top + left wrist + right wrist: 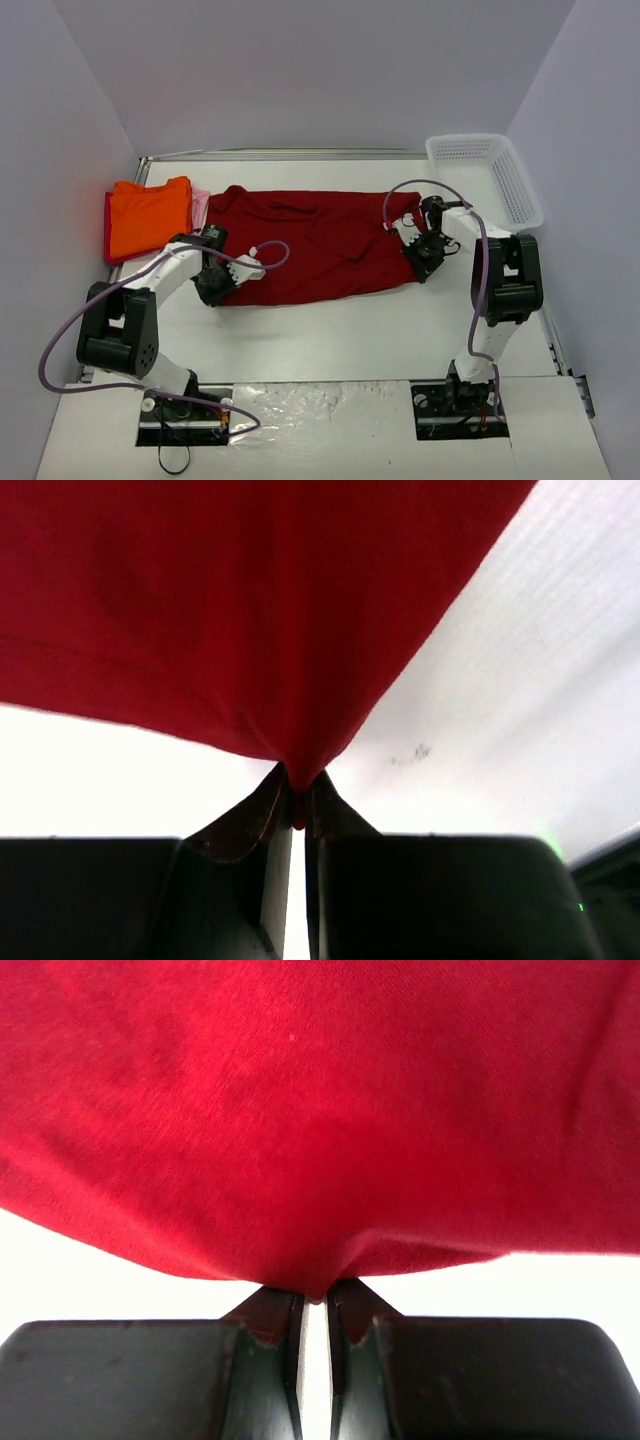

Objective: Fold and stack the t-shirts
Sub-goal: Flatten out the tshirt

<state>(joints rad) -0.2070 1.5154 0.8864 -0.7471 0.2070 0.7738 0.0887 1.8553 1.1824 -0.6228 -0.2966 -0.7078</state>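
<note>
The dark red shirt (310,245) lies spread flat across the middle of the table (330,340) in the top view. The folded orange shirt (150,215) sits at the upper left on a pink shirt (201,205), of which only an edge shows.

Both arms appear set for a fold of the red shirt from its lower edge. To do it well, the two ends should rise together and level, with the cloth kept lightly taut between them so the hem travels as one straight line and lands square, without dragging the rest of the shirt along the table.

The left gripper (297,790), at the shirt's lower left corner, has its jaws pressed nearly together on a small peak of red cloth. The right gripper (315,1300), at the shirt's right end, is likewise pinched tight on a fold of the hem.
</note>
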